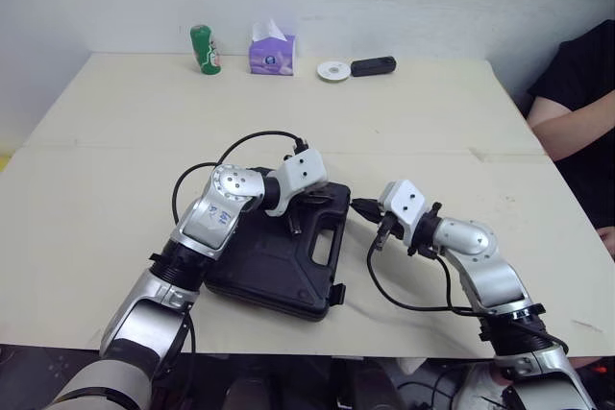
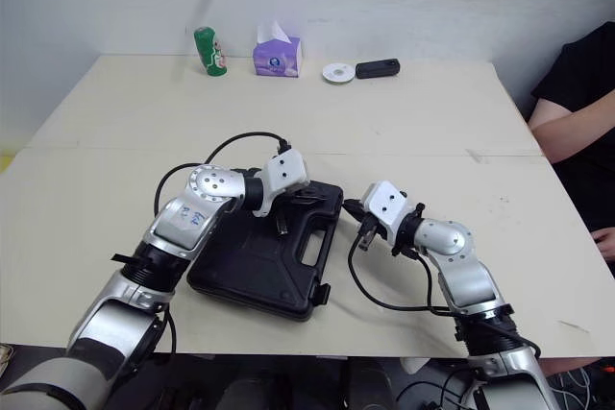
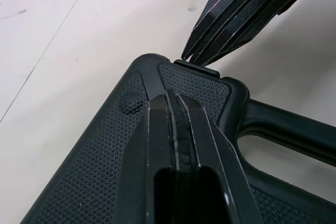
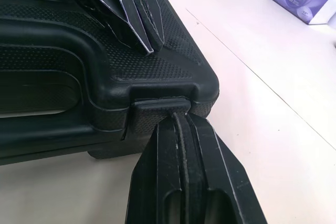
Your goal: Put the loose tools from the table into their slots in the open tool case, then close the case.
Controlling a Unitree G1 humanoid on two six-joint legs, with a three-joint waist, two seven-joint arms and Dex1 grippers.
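The black tool case (image 1: 279, 266) is seen lying flat on the table (image 1: 115, 141) with its lid down. The fingers of the left gripper (image 1: 296, 223) are pressed together, and their tips are laid on the bumpy lid, close to one corner. The fingers of the right gripper (image 4: 176, 116) are pressed together too, with nothing held between them. A small latch (image 4: 157, 109) is found right in front of the right gripper's tips, and it is touched by them. The long side of the case with the handle (image 1: 322, 232) is turned toward the right gripper, so the latch is reached best by the right arm.

From the head views, the latch is too small to be made out. In the right wrist view it is shown clearly, sitting under the corner of the lid. Whether it is snapped shut cannot be told. The next push is judged to be straight ahead onto the latch while the lid is held down.
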